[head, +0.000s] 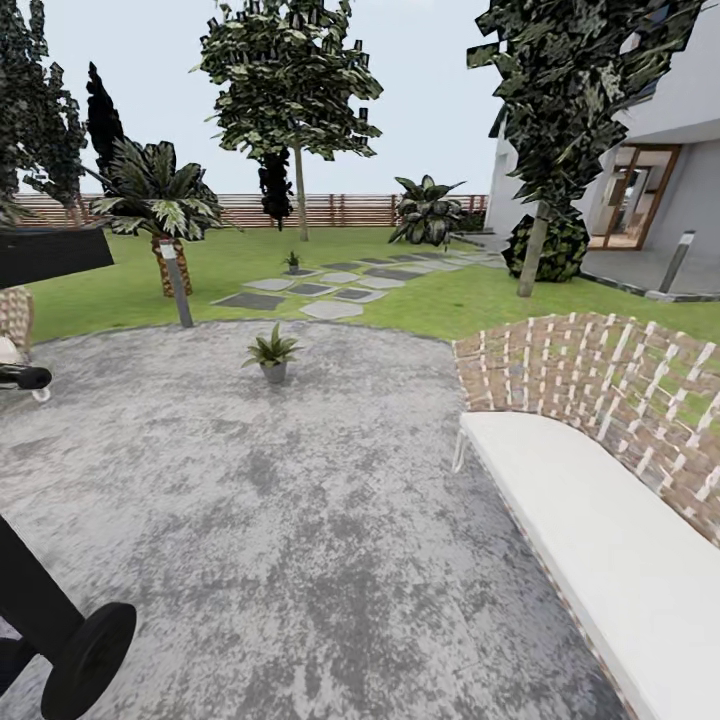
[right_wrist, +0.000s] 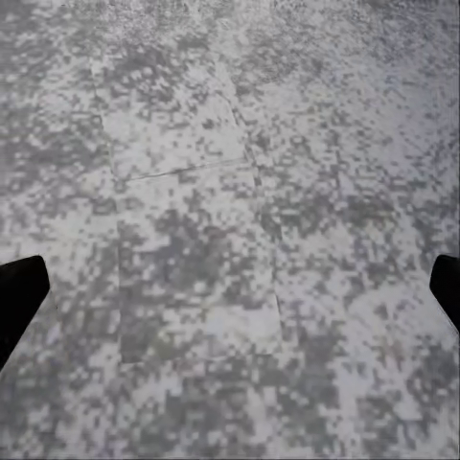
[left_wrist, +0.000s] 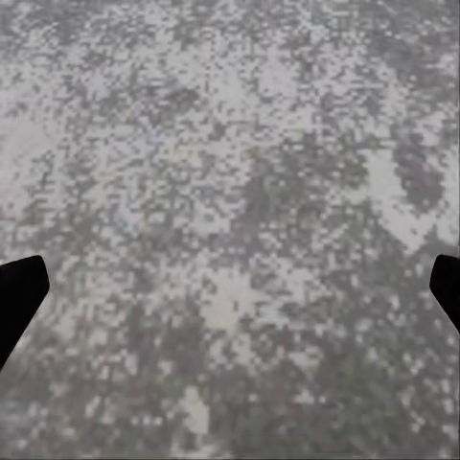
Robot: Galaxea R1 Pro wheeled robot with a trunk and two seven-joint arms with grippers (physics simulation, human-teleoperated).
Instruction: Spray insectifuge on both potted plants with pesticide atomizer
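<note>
One potted plant [head: 272,357] stands on the grey patio [head: 300,520] near its far edge, a second potted plant [head: 292,262] by the stepping stones [head: 330,290] on the lawn; left gripper [left_wrist: 230,287] and right gripper [right_wrist: 230,287] both hang spread wide, empty, over paving

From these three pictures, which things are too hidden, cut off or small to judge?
- Far potted plant, head view: too small; its pot cannot be made out.
- Black wheeled object, head view: cut by the frame edge; its full shape is not seen there.
- Bench, head view: cut off by the right and bottom edges.
- Both wrist views: fingertips cut by the edges, over bare paving.
</note>
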